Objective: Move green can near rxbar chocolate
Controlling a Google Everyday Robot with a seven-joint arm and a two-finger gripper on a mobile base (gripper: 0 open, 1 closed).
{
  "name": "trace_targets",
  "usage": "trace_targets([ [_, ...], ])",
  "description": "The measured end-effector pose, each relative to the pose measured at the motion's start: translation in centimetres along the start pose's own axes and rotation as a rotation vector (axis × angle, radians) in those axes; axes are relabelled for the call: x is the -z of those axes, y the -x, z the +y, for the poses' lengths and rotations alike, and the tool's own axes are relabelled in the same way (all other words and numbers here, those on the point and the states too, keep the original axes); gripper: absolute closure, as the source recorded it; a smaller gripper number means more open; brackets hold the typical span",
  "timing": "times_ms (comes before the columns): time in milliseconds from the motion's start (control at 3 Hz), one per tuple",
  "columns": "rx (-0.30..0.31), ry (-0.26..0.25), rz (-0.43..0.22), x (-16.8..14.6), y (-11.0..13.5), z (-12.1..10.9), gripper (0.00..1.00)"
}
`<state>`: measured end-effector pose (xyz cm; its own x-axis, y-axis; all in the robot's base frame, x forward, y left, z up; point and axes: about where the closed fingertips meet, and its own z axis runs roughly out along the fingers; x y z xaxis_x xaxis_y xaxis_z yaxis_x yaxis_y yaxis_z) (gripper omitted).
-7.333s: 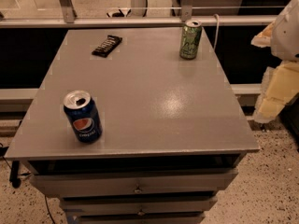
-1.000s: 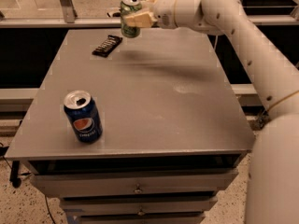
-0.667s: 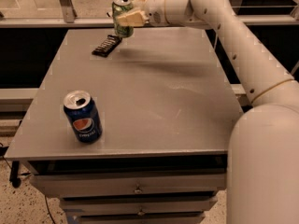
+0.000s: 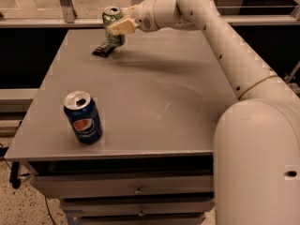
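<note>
The green can [image 4: 112, 20], pale green with a silver top, is held upright in my gripper [image 4: 117, 28] at the far left of the grey table [image 4: 154, 97]. The gripper is shut on the can and holds it just above the table, right over the far end of the rxbar chocolate [image 4: 102, 49]. The bar is a flat black wrapper lying at the table's far left; the can and gripper hide part of it. My white arm [image 4: 220, 36] reaches in from the right across the back of the table.
A blue Pepsi can [image 4: 83, 116] stands upright near the front left of the table. Drawers [image 4: 136, 189] sit under the table's front edge. A rail and glass partition run behind the table.
My gripper has carried the green can from the table's back right to the far left, and in the last second it has moved further left and down toward the black bar.
</note>
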<state>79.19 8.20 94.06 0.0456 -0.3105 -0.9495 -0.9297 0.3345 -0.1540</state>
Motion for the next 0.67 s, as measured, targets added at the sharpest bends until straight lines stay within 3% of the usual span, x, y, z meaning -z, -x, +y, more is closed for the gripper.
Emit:
trace_targets([
  [667,-0.034,0.005,0.066,-0.4,-2.9,0.2,1.00],
])
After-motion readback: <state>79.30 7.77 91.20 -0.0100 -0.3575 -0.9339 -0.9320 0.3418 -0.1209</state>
